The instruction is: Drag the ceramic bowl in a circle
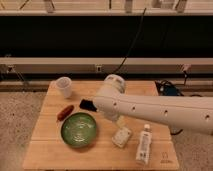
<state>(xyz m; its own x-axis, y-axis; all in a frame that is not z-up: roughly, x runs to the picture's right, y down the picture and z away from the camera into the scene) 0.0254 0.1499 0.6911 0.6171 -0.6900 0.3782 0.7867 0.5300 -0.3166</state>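
The ceramic bowl (79, 130), wide, green and glossy with pale swirls inside, sits on the front left of the wooden table (45, 152). My white arm (150, 109) reaches in from the right and ends in a rounded joint (113, 84) over the middle of the table, just right of and behind the bowl. My gripper only partly shows; the rest lies somewhere behind or beyond the arm.
A small white cup (64, 86) stands at the back left. A reddish-brown oblong item (65, 112) and a black object (87, 105) lie just behind the bowl. A white packet (121, 136) and a white bottle (144, 145) lie to the bowl's right.
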